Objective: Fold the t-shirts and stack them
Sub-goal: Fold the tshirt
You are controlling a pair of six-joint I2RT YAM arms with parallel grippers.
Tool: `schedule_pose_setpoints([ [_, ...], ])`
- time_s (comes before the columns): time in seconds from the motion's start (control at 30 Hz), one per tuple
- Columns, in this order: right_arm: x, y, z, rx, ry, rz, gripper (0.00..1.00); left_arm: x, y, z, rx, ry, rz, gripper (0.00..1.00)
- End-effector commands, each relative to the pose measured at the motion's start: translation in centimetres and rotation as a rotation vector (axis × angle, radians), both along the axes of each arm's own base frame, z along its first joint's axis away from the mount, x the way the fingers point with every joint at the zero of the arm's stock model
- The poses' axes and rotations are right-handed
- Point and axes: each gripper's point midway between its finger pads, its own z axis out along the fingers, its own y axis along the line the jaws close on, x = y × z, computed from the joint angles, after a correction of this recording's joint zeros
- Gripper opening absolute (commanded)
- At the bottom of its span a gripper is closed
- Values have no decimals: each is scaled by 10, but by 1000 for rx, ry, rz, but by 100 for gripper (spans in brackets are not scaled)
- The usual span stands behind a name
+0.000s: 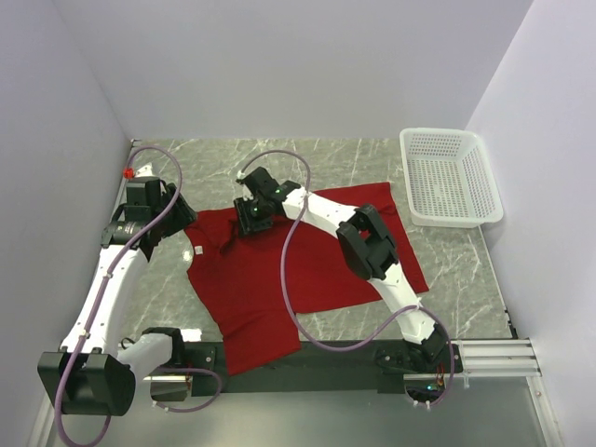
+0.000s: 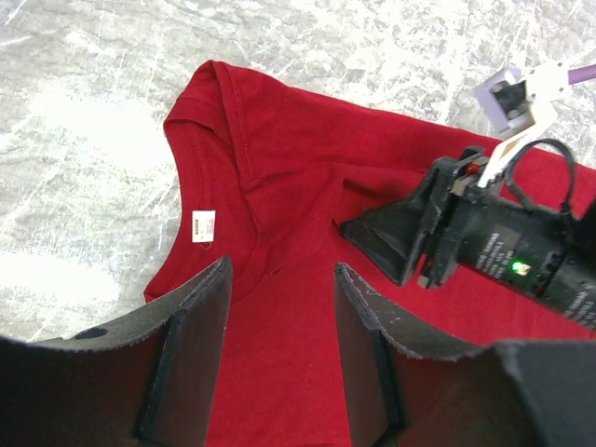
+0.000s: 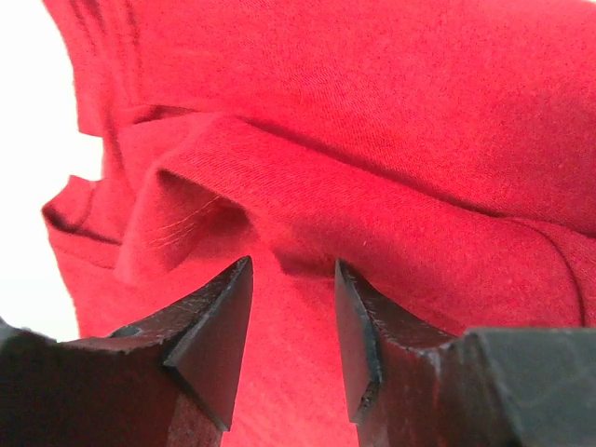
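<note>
One deep red t-shirt [image 1: 307,270] lies spread and rumpled on the marble table, its lower corner hanging over the near edge. Its collar and small white neck tag [image 2: 203,226] are at the left. My left gripper [image 1: 182,216] hovers over the collar end, open, with only cloth under its jaws [image 2: 279,284]. My right gripper [image 1: 250,222] is low over the shirt's upper left part, open [image 3: 291,275], with a raised fold of cloth [image 3: 214,186] just ahead of its fingertips. In the left wrist view the right gripper [image 2: 372,237] points at the shoulder area.
A white mesh basket [image 1: 456,220] stands at the back right corner, apart from the shirt. A small red object [image 1: 126,172] sits by the left wall. Walls close in the table on three sides. A purple cable [image 1: 289,279] from the right arm trails across the shirt.
</note>
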Motion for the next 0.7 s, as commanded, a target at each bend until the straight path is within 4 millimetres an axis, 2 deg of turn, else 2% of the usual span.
schedule_pose_setpoints([
  [0.0,9,3,-5,-38,-45,-36,47,-1,1,8,-14,-25,14,53],
  [0.17,9,-1,-14,-78,-56,-47,44,-3,1,7,-18,-22,17,53],
  [0.33,7,-3,-18,-110,-73,-41,37,-4,-1,4,-25,-18,15,53],
  [0.5,7,-7,-17,-121,-83,-33,20,-5,-1,4,-30,-20,13,53],
  [0.57,7,-5,-9,-108,-96,-26,15,-5,-1,3,-31,-20,14,53],
  [0.6,8,-5,-5,-103,-102,-23,9,-5,-1,3,-31,-21,13,53],
  [0.67,9,-4,6,-89,-122,-18,6,-5,-1,3,-31,-23,13,53],
])
